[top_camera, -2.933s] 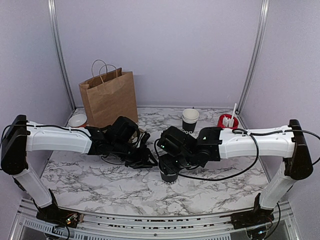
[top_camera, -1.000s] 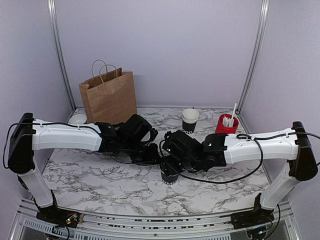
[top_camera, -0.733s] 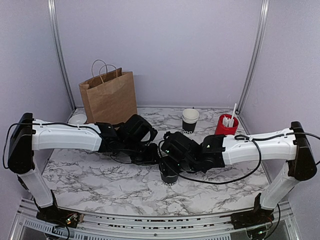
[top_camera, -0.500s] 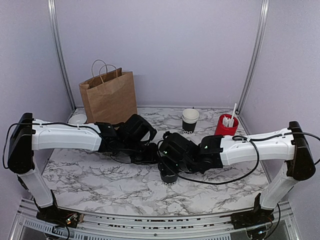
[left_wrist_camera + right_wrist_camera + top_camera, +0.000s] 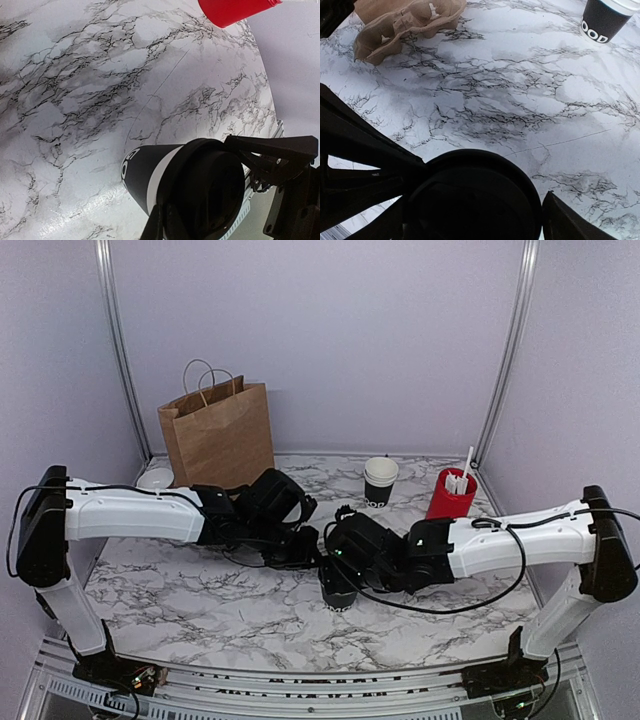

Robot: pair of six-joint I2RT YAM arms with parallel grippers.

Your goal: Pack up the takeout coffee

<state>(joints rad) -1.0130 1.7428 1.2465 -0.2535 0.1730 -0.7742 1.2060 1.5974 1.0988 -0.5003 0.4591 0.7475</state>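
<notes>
Marble-patterned table (image 5: 200, 590) carries 1 brown paper bag (image 5: 217, 435) at 10 o'clock, 1 white disc (image 5: 155, 480) beside it, 1 stack of cups (image 5: 380, 480) near 12 o'clock, 1 red cup (image 5: 450, 495) of white sticks at 2 o'clock and 1 takeout coffee (image 5: 337, 592) just toward 6 o'clock from the centre. The right wrist view also shows 1 cardboard cup carrier (image 5: 405, 17).

Against half a second ago, the coffee stands on the same spot. The right forearm lies lower, so more of the red cup shows.

The coffee is a black paper cup with white lettering and a white band under its round black lid (image 5: 210, 195), upright on the table.

The left gripper (image 5: 159, 227) comes in from 10 o'clock with its fingertips closed together at the lid's rim; whether they pinch the rim I cannot tell. The right gripper (image 5: 338, 570) reaches from 3 o'clock with its jaws spread wide, 1 finger on each side of the lid.
</notes>
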